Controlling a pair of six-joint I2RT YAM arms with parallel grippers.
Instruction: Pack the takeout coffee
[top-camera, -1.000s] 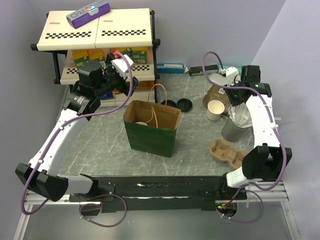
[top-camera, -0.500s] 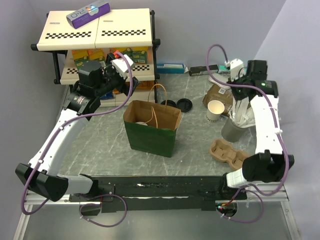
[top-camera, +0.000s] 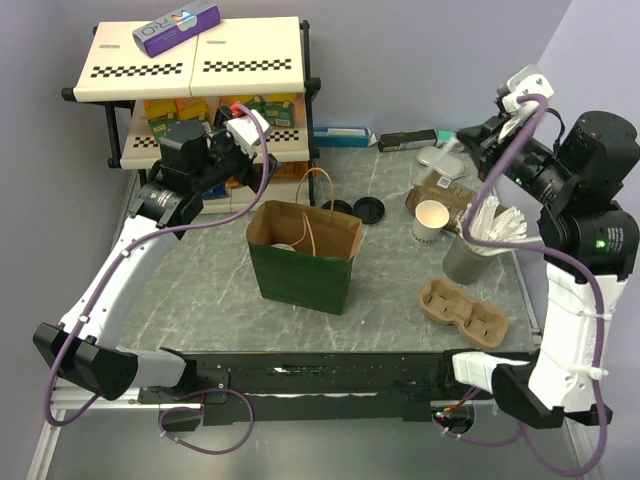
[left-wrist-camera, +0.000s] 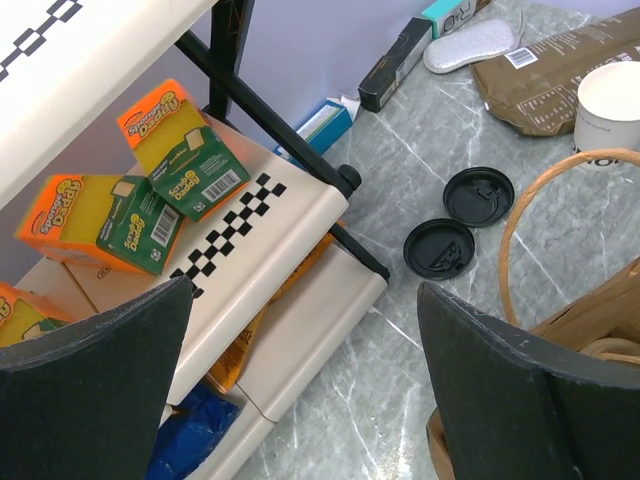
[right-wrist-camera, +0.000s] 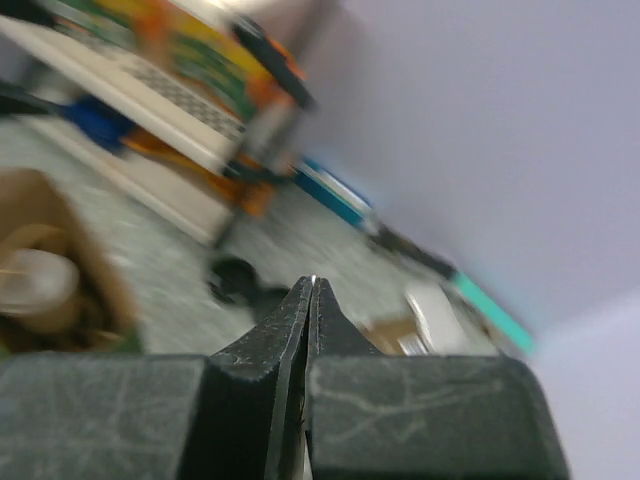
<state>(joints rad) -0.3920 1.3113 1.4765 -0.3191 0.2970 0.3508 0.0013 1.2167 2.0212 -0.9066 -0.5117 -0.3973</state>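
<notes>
The right wrist view was smeared: the shelf (right-wrist-camera: 150, 95), the paper bag (right-wrist-camera: 90, 255) and the tabletop (right-wrist-camera: 180, 240) all ran soft, and the small items on it were beyond telling. From the left wrist, a white cup (left-wrist-camera: 610, 105) was cut off by the right edge, the left fingers (left-wrist-camera: 95, 370) by the bottom.

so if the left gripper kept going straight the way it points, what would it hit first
Probably the cream shelf's low checkered tier, which sits between the fingers of the open left gripper in its wrist view. The black lids lie to the right. Depth is unclear.
</notes>
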